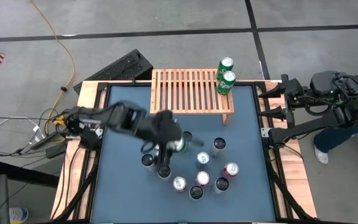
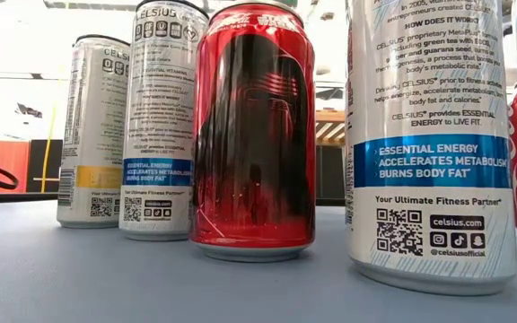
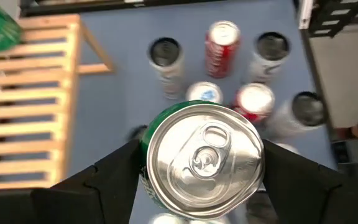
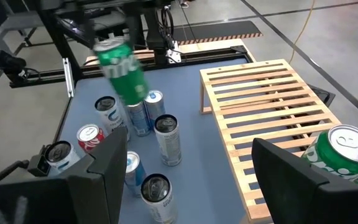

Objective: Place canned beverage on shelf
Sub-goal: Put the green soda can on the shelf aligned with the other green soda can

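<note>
Tabletop [image 1: 123, 193]: dark blue mat in a light-wood frame, grey floor around it, a yellow cable [image 1: 64, 56] trailing off past the left far corner.

Shelf [image 1: 188, 93]: slatted light-wood rack at the far edge, centre to right. Two green cans [image 1: 225, 74] stand upright on its right end, touching one another.

Loose cans [image 1: 207, 177]: a cluster of upright cans mid-tabletop toward the near edge, white, silver and red, among them a red can with a dark figure printed on it [image 2: 254, 135]. They stand just beside and below my load, between it and the near edge; open mat lies between the cluster and the shelf.

My left claw [image 3: 197, 162]: clamped on a green can [image 3: 201, 158], one finger on either side of its body, silver top facing my wrist camera. In the right wrist view the can hangs tilted above the cluster. My left arm reaches in from the left edge, bent toward the centre.

My right claw [image 4: 185, 168]: fingers apart, nothing between them, parked beyond the right edge near the shelf's right end.
</note>
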Controlling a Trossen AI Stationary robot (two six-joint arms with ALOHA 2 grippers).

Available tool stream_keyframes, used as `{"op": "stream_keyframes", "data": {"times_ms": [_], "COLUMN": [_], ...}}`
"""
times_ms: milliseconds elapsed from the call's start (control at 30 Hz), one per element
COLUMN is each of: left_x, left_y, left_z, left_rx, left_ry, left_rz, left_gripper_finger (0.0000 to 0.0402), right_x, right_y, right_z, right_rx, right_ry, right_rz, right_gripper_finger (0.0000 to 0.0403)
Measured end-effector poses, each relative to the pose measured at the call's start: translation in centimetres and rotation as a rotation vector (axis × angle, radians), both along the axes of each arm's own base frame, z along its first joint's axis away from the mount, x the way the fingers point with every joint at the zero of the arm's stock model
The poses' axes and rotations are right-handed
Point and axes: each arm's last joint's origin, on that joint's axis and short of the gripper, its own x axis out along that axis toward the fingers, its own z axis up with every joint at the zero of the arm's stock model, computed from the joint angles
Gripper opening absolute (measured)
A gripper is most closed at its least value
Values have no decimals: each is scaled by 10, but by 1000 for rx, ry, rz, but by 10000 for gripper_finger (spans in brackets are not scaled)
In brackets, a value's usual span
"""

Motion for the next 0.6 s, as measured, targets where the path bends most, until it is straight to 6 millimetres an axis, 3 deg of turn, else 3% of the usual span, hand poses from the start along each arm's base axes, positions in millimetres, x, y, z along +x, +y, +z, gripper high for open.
{"op": "stream_keyframes", "data": {"times_ms": [333, 600], "left_x": [16, 6], "left_y": [103, 166], "left_z": [3, 7], "left_rx": [69, 118], "left_ry": [-92, -150], "left_rz": [-130, -120], "left_gripper_finger": [275, 276], "right_x": [0, 1], "right_y": [-2, -4], "right_z": [0, 1], "right_rx": [-13, 22], "right_ry": [-5, -22], "right_rz": [-79, -186], "right_gripper_finger": [281, 281]}}
